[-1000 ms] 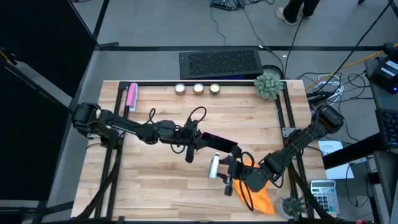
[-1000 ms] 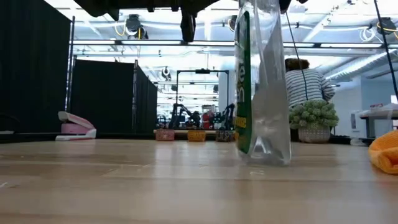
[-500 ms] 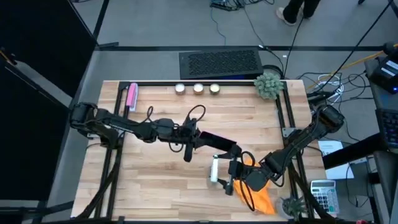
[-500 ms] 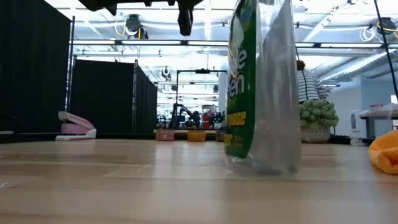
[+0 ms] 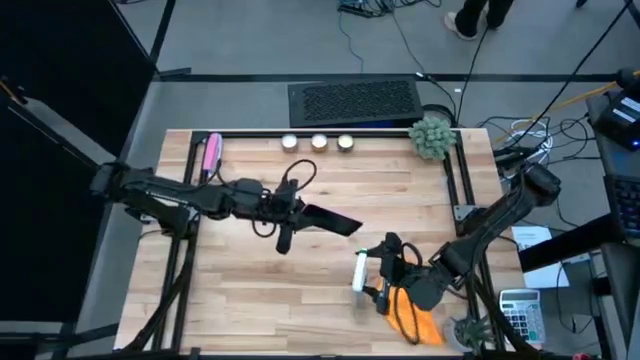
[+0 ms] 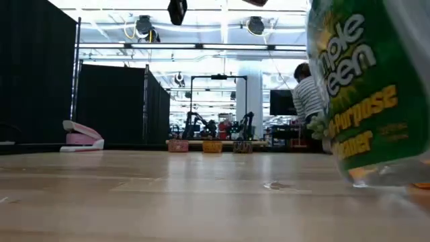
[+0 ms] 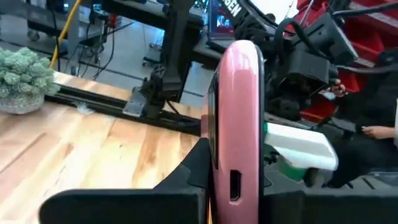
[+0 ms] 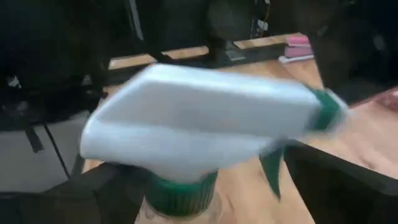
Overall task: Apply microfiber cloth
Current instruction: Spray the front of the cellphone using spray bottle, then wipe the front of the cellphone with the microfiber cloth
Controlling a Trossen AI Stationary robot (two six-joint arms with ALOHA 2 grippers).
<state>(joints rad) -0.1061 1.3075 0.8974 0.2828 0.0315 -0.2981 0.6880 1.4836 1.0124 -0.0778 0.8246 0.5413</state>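
My left gripper is over the table's middle, shut on a black phone in a pink case, which shows edge-on in the left wrist view. My right gripper is near the front right, shut on a clear spray bottle with a white head and a green label. The orange microfiber cloth lies crumpled on the table under my right arm, touched by no gripper. My left gripper pinches the phone between its two fingers at the end nearest the wrist, one finger on each flat face. The phone sticks out level toward the table's right, lifted clear of the wood. My right gripper holds the bottle at its neck, by the green collar just under the white head, with one finger on each side. The fingers come level from the table's right. The bottle is tilted, its head leaning to the left; whether its base rests on the table I cannot tell.
A pink stapler lies at the far left. Three small candle jars and a potted plant line the far edge. Bare wood spreads across the near left. A person stands in the room beyond.
My left gripper has drawn back toward the table's left edge with the phone, still clear of the table. My right gripper has carried the bottle toward the near edge and a little right.
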